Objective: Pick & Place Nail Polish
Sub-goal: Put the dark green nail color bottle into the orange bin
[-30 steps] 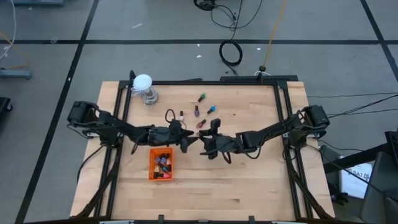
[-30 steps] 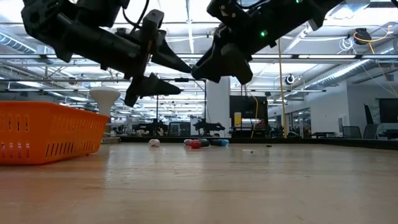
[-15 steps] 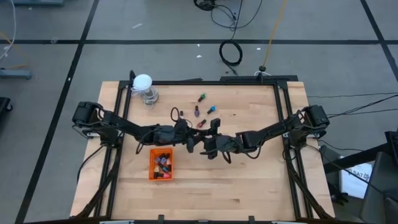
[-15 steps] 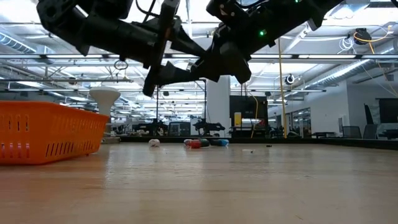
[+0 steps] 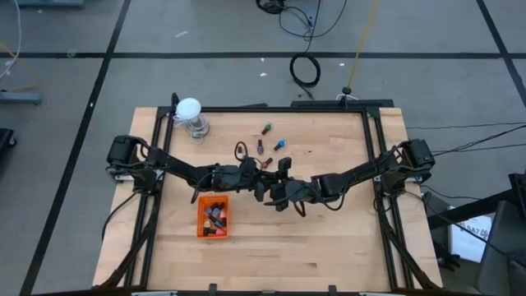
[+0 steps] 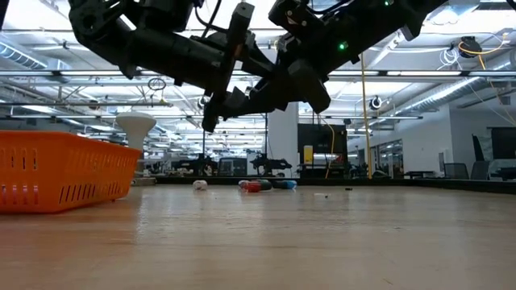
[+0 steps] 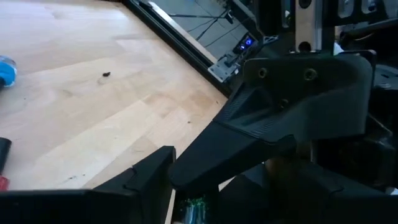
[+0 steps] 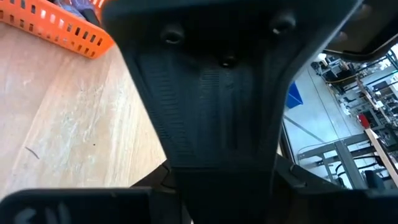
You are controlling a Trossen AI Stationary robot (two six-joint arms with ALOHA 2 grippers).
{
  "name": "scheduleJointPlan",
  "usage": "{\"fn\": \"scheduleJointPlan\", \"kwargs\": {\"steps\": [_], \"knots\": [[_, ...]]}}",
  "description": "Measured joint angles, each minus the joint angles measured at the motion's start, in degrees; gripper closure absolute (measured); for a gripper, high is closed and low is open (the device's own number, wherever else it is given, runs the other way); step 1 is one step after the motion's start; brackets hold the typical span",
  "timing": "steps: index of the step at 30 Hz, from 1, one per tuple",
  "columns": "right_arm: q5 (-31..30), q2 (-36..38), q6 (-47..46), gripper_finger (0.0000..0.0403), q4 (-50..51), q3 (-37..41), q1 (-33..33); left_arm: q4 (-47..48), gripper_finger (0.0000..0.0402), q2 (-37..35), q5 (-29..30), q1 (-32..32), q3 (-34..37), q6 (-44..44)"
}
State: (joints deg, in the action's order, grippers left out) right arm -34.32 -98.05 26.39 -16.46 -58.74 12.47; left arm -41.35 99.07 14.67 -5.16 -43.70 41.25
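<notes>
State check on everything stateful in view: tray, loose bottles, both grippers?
Tray: on the table, holding several bottles.
Loose bottles: lying on the table past the grippers, outside the tray.
Left gripper: raised over mid-table, close to the right one.
Right gripper: raised beside it.
White ball: sitting on its stand.

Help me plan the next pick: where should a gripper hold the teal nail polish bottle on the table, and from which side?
Pinch the teal bottle across its body, coming straight down. It seems to lie on its side, with bare table on both flanks, so a gripper can straddle it.
</notes>
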Motion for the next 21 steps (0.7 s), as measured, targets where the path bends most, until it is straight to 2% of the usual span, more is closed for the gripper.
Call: {"fn": "scheduleJointPlan", "kwargs": {"steps": [4,11,16,18,21], "knots": [[-0.1,0.1,-0.2,0.0295,0.0,0.0,0.0,0.5,0.0209,-0.4,-0.1,0.3,0.0,-0.1],[-0.3,0.1,0.3,0.0295,0.7,0.0,0.1,1.3,0.0340,-0.4,-2.6,0.5,0.2,-0.1],[-0.5,0.1,-2.3,0.0284,2.6,-0.1,0.3,1.1,0.0341,-0.4,-4.4,1.3,0.2,-1.7],[-1.1,0.1,-6.5,0.0252,3.8,-0.3,0.7,1.8,0.0350,-0.7,-7.4,2.3,0.2,-3.3],[-6.3,0.3,-11.9,0.0199,6.2,-0.3,2.0,2.7,0.0350,-1.8,-9.8,3.8,0.2,-4.8]]}}
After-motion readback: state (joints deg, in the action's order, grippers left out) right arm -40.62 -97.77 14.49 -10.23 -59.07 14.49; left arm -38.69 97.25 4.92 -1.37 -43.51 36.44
